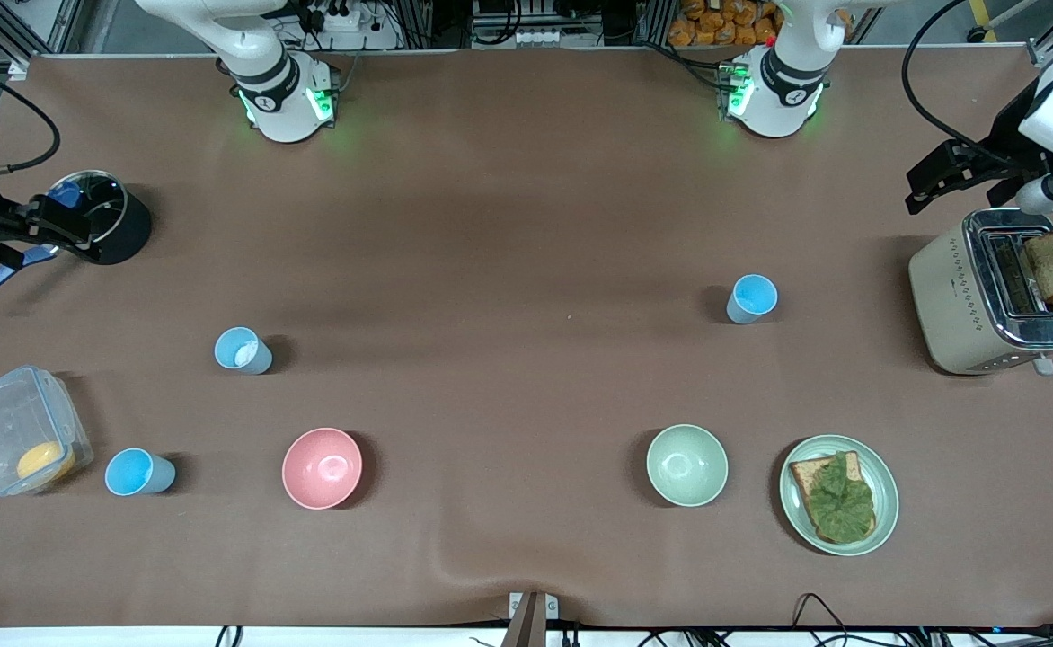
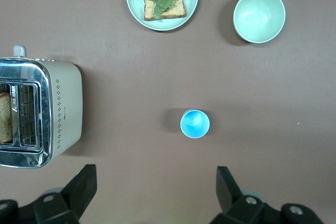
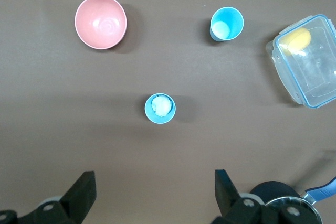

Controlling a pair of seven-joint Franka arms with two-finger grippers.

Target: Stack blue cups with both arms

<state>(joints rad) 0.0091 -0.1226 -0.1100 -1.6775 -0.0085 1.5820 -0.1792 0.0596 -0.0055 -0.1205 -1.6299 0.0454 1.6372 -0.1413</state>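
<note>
White arms [image 1: 266, 90], blk bands, green base LEDs.

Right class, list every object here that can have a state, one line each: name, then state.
blue cup by the toaster: upright, empty
blue cup with white patch: upright, unstacked
blue cup by the container: upright, unstacked
pink bowl: upright, empty
green bowl: upright, empty
toaster: bread sticking up
plastic container: closed
left end effector: open
right end effector: open
</note>
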